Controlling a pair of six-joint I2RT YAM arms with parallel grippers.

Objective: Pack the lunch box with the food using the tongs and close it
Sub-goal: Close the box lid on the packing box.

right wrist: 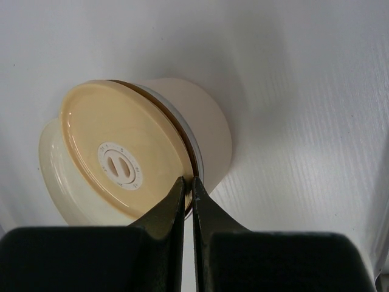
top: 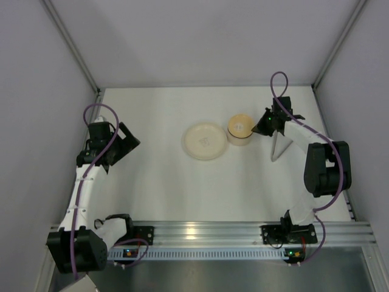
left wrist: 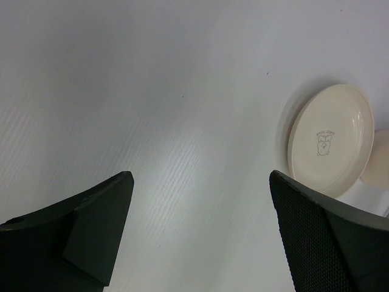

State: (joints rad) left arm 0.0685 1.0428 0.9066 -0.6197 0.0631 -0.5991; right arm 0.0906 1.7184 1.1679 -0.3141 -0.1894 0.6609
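Note:
The lunch box (top: 241, 137) stands right of the plate, its cream wall (right wrist: 213, 125) clear in the right wrist view. The tan lid (right wrist: 118, 152) lies over its mouth, slightly askew, with a strip of steel rim showing on the right. My right gripper (right wrist: 188, 182) is shut on the lid's near edge and reaches in from the right (top: 262, 126). The grey tongs (top: 280, 148) lie on the table under the right arm. My left gripper (top: 127, 145) hangs open over bare table at the left, nothing between its fingers (left wrist: 103, 213). The food is out of view.
A wide cream plate (top: 189, 145) with a small printed drawing sits mid-table, touching the lunch box; in the left wrist view it is the cream plate (left wrist: 299, 137) at the right. Grey walls enclose the table, and a metal rail runs along the near edge.

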